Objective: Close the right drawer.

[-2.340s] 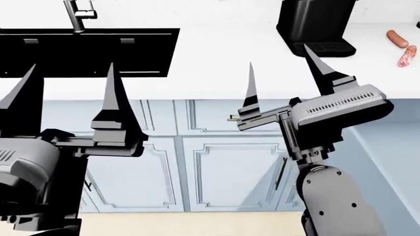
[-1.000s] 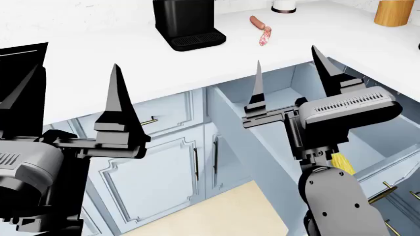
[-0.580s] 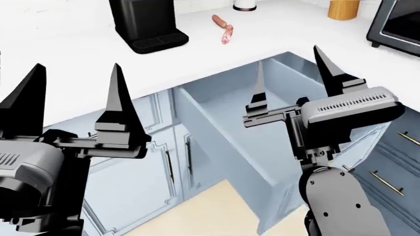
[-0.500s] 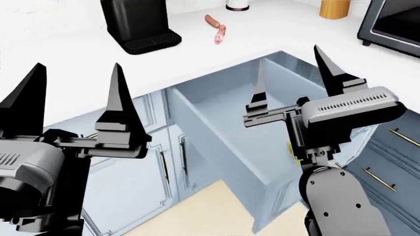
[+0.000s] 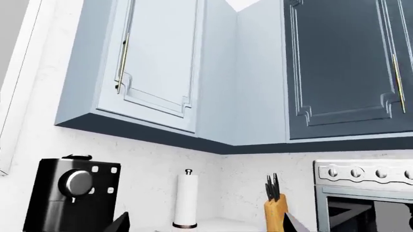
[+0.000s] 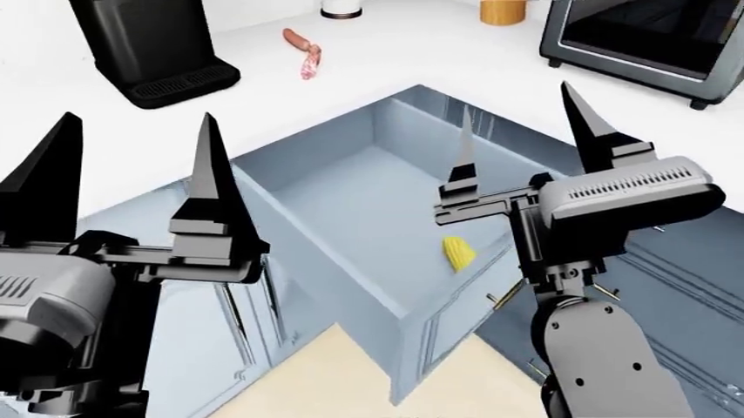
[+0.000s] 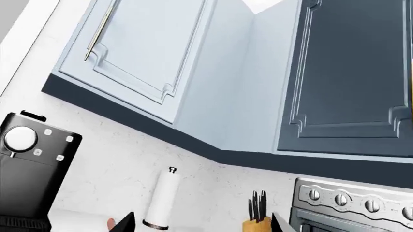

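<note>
A: One right drawer stood pulled far out from under the white surface, a yellow item lying inside.

B: And the fingers?

A: Left gripper and right gripper both hung spread, upright, grasping nothing, above the drawer. Coffee machine and sausages sat behind.

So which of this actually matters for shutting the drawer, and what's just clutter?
Matters:
- right drawer, pulled open
- right claw, open, held above it
- left claw, open

Clutter:
- yellow item inside the drawer
- coffee machine
- sausages
- toaster oven
- paper towel roll
- knife block
</note>
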`<state>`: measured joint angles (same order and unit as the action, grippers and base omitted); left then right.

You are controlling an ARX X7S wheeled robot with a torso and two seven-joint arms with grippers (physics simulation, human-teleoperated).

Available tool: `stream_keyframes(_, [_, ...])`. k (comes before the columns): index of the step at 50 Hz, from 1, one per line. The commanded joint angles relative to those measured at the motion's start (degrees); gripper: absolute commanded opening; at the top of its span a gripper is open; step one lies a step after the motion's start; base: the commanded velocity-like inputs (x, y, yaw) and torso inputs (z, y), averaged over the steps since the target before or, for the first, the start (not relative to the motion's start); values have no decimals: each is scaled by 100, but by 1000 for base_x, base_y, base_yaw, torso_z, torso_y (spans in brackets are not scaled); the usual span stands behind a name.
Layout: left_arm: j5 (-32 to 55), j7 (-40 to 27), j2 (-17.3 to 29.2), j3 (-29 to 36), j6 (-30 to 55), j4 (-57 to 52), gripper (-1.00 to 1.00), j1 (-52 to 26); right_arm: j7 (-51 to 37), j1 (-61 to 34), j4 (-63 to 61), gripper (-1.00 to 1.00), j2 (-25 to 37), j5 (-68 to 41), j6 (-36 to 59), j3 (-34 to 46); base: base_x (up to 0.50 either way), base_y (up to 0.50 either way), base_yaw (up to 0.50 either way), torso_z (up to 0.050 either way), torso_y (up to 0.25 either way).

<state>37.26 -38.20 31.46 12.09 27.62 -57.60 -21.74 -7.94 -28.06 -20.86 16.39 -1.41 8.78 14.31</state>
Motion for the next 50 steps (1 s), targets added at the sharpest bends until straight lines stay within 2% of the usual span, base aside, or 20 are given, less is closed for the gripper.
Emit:
stream_keyframes(1, [-19, -35, 59, 42, -97, 22, 100, 23, -41, 11, 12, 100, 14, -24, -48, 2, 0, 0, -500, 0, 0])
stream_keyframes(23, [27, -145, 165, 82, -173, 16, 100, -19, -110, 31, 35, 100, 40, -105, -172, -23, 0, 0, -442, 0, 0])
stream_keyframes(50, [129, -348, 315, 170, -250, -43, 100, -96, -239, -34, 17, 100, 36, -144, 121, -11, 19, -23, -4, 0, 0])
